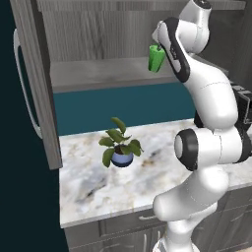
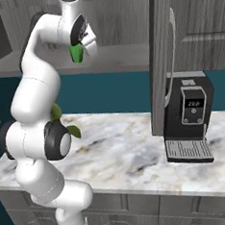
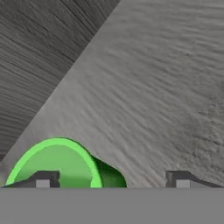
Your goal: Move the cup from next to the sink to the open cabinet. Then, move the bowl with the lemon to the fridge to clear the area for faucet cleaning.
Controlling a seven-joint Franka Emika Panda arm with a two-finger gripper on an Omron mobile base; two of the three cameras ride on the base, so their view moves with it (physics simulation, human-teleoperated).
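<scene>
Hand view put the two finger tips (image 3: 43,180) at the bottom edge, standing wide apart, with the gripper (image 3: 111,180) open and clamped on nothing. The cup (image 3: 57,164) sat low on the left, its bright green rim round the left tip, so that tip seemed to stand inside or just over the mouth. That looked like the main risk: if the hand drew back or sideways without first clearing the rim, the tip could catch the lip and tip the cup over or drag it off the shelf. Whether the cup's base was flat on the wood could not be told from here.

The cup itself was a small, plain tumbler without a handle, bright green, narrower at the foot. In the left base view it (image 1: 156,58) hung just under the hand and looked slightly tilted against the cabinet shelf (image 1: 108,74), close to the shelf's front edge; a nudge there could send it down to the counter (image 1: 93,182), where a potted plant (image 1: 119,147) stood. Farther back, the right base view showed the cup (image 2: 76,54) beneath the hand, and a coffee machine (image 2: 189,117) well off to the side.
</scene>
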